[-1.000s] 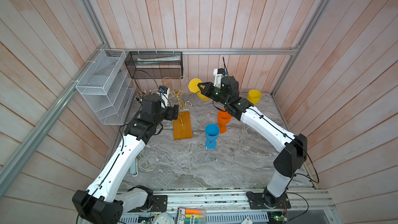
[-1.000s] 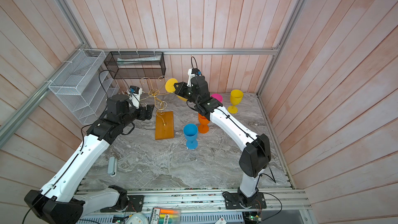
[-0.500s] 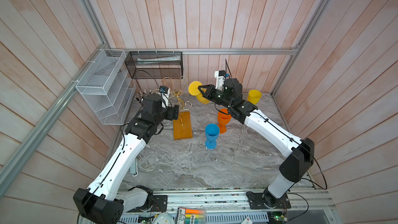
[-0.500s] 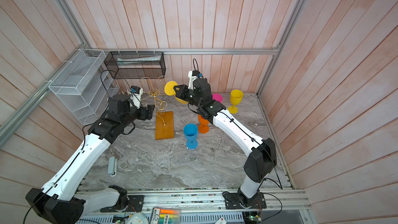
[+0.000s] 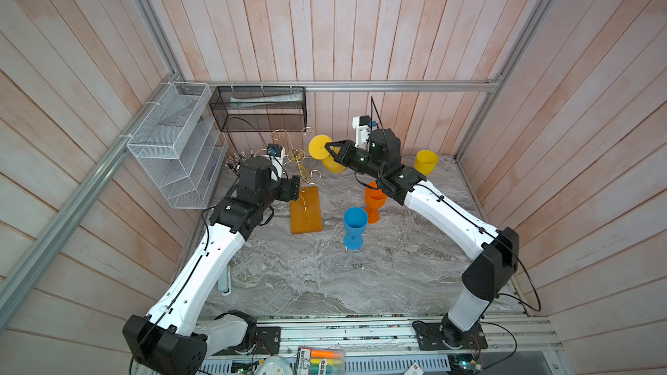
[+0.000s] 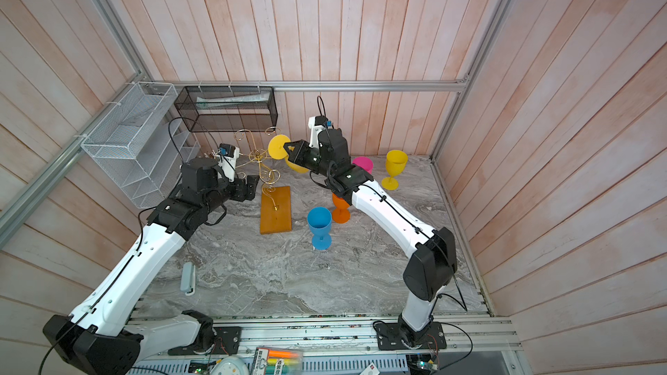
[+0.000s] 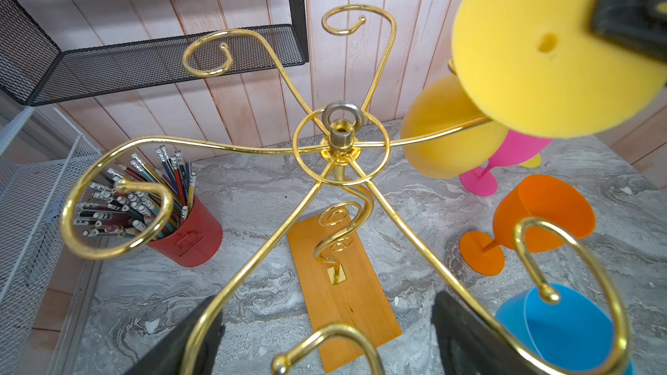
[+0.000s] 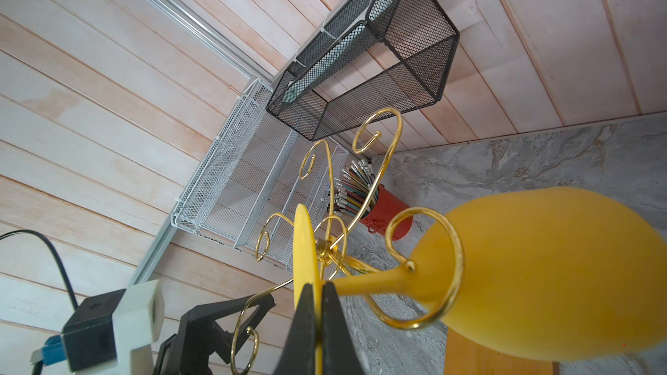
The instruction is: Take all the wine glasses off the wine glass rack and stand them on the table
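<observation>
Bench (image 5: 325, 275): grey marbled slab.
Rack (image 5: 306, 211): thin gold wire, scroll arms, orange-brown wooden base, rear left.
Wine glass (image 5: 317, 147): yellow plastic, stem inside a rack scroll.
Right hand (image 5: 329, 146): clenched on its foot.
Left hand (image 5: 295, 185): spread wide, empty.

A wine glass rack (image 7: 339, 135) scroll rings the wine glass (image 8: 541, 275) stem (gap at its tip). Orange glass (image 7: 545, 211) and blue glass (image 7: 570, 322) stand nearby.

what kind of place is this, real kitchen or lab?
Probably a lab test cell, not a kitchen: wood-panel walls on an aluminium frame, left arm and right arm bolted to a rail.
</observation>
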